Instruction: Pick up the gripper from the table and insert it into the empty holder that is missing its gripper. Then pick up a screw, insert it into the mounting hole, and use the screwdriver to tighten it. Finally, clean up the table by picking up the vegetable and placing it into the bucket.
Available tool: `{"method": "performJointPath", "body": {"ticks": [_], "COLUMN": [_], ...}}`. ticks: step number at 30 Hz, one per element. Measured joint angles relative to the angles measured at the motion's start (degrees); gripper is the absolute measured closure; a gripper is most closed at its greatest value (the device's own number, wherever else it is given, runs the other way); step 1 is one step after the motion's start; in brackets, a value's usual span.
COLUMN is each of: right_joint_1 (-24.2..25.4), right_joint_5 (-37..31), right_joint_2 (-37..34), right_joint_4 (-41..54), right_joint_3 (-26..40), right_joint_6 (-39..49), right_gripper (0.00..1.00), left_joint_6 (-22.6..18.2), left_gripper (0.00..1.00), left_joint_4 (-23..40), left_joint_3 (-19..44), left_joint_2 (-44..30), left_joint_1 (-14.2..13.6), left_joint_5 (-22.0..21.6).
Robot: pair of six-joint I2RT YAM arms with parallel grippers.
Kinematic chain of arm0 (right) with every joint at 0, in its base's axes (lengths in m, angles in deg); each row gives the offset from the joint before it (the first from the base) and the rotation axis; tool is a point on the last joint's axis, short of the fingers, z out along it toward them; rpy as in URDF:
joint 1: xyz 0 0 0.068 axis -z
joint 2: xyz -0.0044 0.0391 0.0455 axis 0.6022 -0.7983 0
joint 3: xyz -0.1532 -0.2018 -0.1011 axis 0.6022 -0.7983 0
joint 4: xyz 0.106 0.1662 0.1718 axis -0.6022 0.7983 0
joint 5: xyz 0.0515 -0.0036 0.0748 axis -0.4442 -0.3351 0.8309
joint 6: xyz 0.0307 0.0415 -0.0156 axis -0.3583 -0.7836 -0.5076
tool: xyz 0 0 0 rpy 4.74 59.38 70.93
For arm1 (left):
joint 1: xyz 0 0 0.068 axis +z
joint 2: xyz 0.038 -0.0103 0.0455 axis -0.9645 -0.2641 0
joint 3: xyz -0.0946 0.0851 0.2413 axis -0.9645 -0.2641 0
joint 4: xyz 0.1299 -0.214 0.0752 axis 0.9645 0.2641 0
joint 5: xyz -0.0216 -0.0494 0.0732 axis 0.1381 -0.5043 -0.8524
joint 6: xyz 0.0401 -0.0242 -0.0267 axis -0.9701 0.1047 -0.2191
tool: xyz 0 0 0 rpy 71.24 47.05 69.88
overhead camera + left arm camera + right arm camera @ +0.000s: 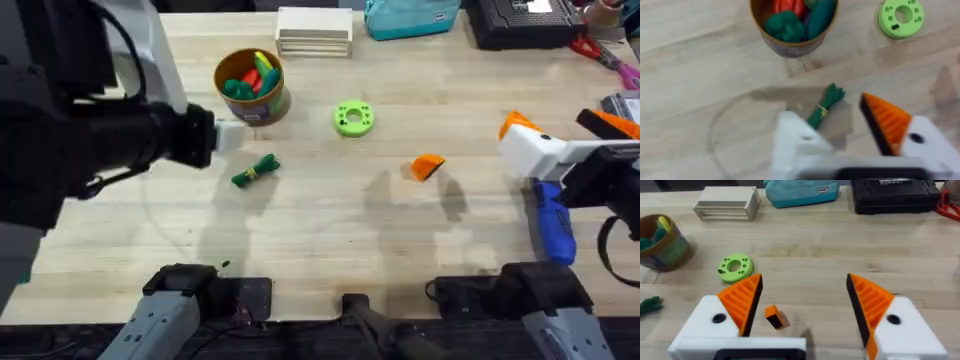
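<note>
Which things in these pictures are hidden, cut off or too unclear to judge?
- Screwdriver: overhead view, its upper end is covered by the right arm.
- Screws: too small to find in any view.
- Left hand: left wrist view, its orange-less white finger is blurred, so the mounting hole is unclear.
- Bucket: right wrist view, cut off by the edge.
- Vegetable: right wrist view, cut off by the edge.

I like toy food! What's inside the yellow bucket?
The bucket holds toy pieces: red, yellow, orange and teal-green ones piled together. What sits underneath them is covered, and its bottom can't be seen. The green leafy vegetable lies outside on the table.
</note>
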Motion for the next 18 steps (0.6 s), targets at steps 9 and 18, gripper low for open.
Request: {"method": "performJointPath", "body": {"ticks": [9, 18], "right_joint_1": [0.0, 0.0], "right_joint_5": [0.0, 0.0], "right_joint_2": [0.0, 0.0], "right_joint_4": [0.0, 0.0], "right_joint_3": [0.02, 0.02], "right_joint_6": [0.0, 0.0], "right_gripper": [0.012, 0.012], "left_joint_6": [0.6, 1.74], "left_gripper": [0.015, 0.569], "left_joint_4": [-6.22, -1.66], "left_joint_3": [0.0, 0.0], "left_joint_2": [-5.64, -10.17], "left_joint_1": [0.0, 0.0], "left_joint_5": [4.69, 11.19]}}
